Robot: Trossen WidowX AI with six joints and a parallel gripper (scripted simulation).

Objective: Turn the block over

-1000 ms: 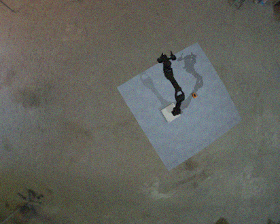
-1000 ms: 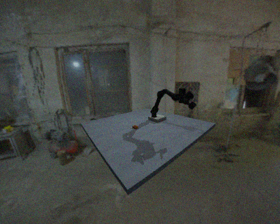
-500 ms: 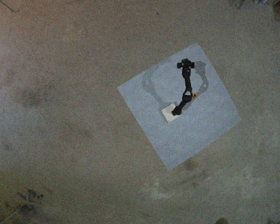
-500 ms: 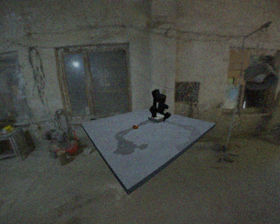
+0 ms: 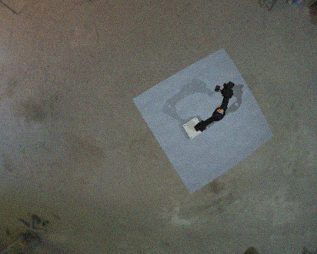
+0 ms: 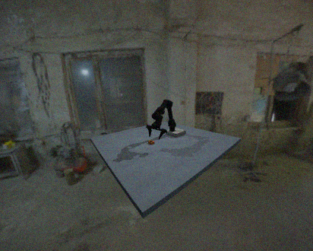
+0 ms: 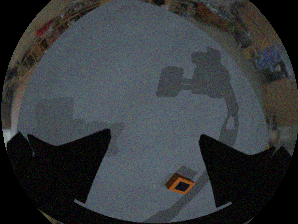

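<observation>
Block, the job: turn it so the marked side faces down, and leave it resting on the table.
Table (image 5: 224, 154) (image 6: 160, 171) (image 7: 125, 50): pale blue-grey slab under everything; from the exterior view the block sits on its far part, left of the base.
Arm (image 5: 226, 101) (image 6: 169, 107): folded over from its base, elbow high, wrist brought down on the left in the exterior view. From the top view, a link hides part of the block.
Base plate (image 5: 189, 133) (image 6: 180, 132): white, on the far side of the table in the exterior view, right of the block.
Gripper (image 5: 224, 86) (image 6: 155, 138) (image 7: 156, 137): fingers wide apart, nothing held; tips above the table, short of a grasp.
Block (image 5: 220, 108) (image 6: 151, 142) (image 7: 180, 185): small, orange, lying on the table; in the wrist view it shows low, right of centre, clear of both fingers.
Upper face: orange border around a dark square; I take that for the mark, so the turn looks undone.
Step in hand: approach, as I judge it, ahead of any grip.
Next move: I'd centre the block between the fingers, square them to its sides, lower and close, then lift, roll it over and set it down.
Risk: off-centre, one finger could land on the block or push it away.
</observation>
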